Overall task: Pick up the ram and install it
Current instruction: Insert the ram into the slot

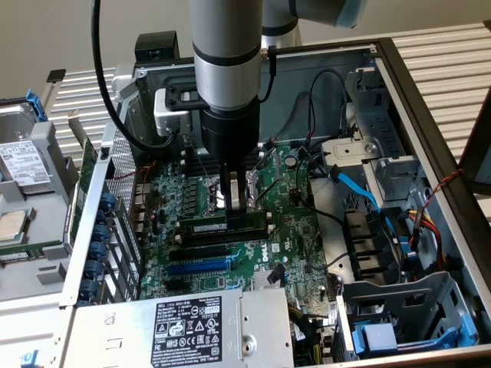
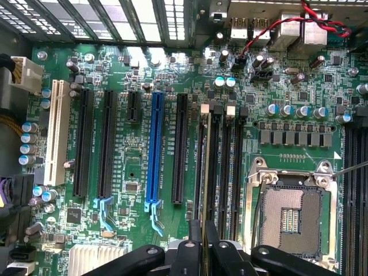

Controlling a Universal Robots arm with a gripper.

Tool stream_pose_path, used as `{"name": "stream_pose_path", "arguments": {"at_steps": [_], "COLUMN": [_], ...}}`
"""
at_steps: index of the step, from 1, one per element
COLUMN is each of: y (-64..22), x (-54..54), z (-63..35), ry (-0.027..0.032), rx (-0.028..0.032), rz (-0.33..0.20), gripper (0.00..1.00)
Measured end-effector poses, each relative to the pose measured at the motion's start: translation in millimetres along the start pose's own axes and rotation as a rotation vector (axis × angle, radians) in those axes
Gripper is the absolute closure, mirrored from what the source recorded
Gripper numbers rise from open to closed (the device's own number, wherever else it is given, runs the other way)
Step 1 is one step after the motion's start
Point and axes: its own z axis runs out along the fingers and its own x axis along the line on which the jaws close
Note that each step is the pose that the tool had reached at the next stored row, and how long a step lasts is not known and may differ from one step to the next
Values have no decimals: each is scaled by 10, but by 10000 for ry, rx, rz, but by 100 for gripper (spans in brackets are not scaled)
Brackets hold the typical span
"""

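Inside the open computer case (image 1: 330, 61), the arm comes straight down, its grey wrist vertical and the hand (image 1: 238, 207) pointing at the motherboard (image 1: 295, 222). The hand's two fingers are pressed nearly together, pinching the ram (image 1: 205, 227) by its upper edge. The stick lies level, and most of its length reaches out from the hand toward the exterior view's left, whitish label facing that camera. It sits along the black memory slots (image 1: 201, 245) directly under the hand; I cannot tell whether it is seated in one or just above it. The exterior view also takes in the power supply (image 1: 188, 326) on the near side of the hand. The wrist view looks down past the hand (image 2: 202, 233). There the ram (image 2: 205, 167) appears edge-on, a thin line running away from the fingertips. The blue expansion slot (image 2: 154, 149) lies to one side of it and the open processor socket (image 2: 290, 215) to the other.
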Motion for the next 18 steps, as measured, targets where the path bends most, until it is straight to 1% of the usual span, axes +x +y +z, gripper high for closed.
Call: {"name": "stream_pose_path", "arguments": {"at_steps": [5,10,18], "y": [0,0,0], "x": [6,6,6], "z": [2,3,-4], "ry": [-11,-56,-60], "rx": [-1,1,1], "rz": [5,2,-3], "gripper": [86,86,86]}}
